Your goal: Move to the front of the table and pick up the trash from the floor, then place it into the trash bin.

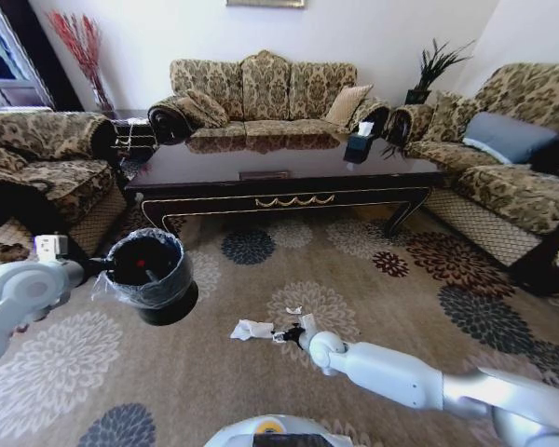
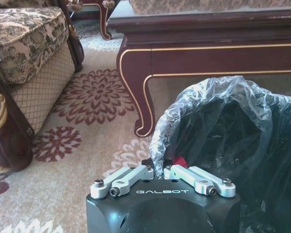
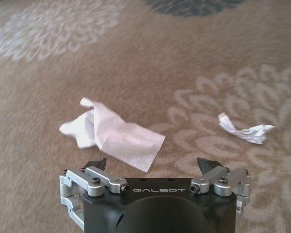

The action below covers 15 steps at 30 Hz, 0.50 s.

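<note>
My left gripper [image 2: 157, 167] is shut on the rim of the small black trash bin [image 1: 151, 270], holding it above the floor [image 1: 391, 307] to my left; its crinkled clear liner [image 2: 208, 97] hangs over the rim, and something red [image 2: 180, 161] lies inside. Low over the carpet, my right gripper [image 3: 153, 162] stands open just short of a crumpled white tissue [image 3: 114, 133], which lies between and ahead of its fingers. A small white scrap [image 3: 245, 130] lies a little way off. In the head view the tissue [image 1: 252, 329] is just left of the right gripper [image 1: 284, 335].
The long dark table [image 1: 289, 191] stands ahead, with sofas behind it [image 1: 261, 93], to the left [image 1: 47, 168] and to the right [image 1: 512, 158]. A tissue box [image 1: 359, 144] sits on the table. Open carpet lies between me and the table.
</note>
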Motion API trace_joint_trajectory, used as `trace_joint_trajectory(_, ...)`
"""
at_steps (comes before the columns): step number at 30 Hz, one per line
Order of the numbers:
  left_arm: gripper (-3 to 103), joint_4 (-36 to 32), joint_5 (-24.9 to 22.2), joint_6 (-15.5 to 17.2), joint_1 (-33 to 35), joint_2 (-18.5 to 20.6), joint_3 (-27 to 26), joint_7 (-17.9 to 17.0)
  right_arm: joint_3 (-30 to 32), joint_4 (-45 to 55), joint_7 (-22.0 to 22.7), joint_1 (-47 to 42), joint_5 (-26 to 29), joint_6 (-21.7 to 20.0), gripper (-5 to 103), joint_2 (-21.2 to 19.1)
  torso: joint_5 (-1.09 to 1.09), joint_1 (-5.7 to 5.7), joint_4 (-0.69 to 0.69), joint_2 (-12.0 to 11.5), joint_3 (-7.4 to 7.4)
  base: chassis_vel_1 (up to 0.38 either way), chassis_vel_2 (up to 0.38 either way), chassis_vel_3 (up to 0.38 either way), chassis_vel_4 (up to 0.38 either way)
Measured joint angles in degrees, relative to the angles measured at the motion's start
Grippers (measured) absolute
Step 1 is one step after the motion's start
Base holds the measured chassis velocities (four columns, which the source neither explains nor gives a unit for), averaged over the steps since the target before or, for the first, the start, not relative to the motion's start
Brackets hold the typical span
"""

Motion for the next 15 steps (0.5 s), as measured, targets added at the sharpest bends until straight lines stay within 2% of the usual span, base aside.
trace_joint_trajectory(2,3,-0.19,0.15,0.0,-0.06,-0.14,0.04,0.08,-0.8,-0.99,-1.4,1.05,0.05,-0.53,100,0.23,0.0,0.0,0.01,0.0,0.0,0.0,0.0,0.0,0.0)
trace_joint_trajectory(4,3,-0.71,0.54,-0.01,-0.35,-0.74,0.38,0.45,-2.6,-3.68,-5.37,3.14,-1.3,-1.52,100,0.68,0.0,0.0,0.02,0.0,0.0,0.0,0.0,0.0,0.0)
trace_joint_trajectory(7,3,-1.61,1.43,-0.03,-0.53,-1.99,0.66,1.1,-5.47,-10.3,-11.54,6.32,-8.53,-0.72,100,2.24,-0.01,0.0,0.0,0.0,0.0,0.0,0.0,0.0,0.0)
trace_joint_trajectory(10,3,-2.12,1.56,-0.06,-0.55,-2.54,0.66,1.38,-6.8,-14.29,-13.24,7.67,-10.89,1.09,100,3.67,0.0,0.0,0.0,0.0,0.01,0.0,0.0,0.0,0.0)
trace_joint_trajectory(15,3,-2.49,1.69,-0.09,-1.15,-2.74,1.01,1.88,-7.3,-19.37,-12.41,9.68,-10.28,2.8,100,7.19,0.0,0.0,0.01,0.0,0.0,0.0,0.0,0.0,0.0)
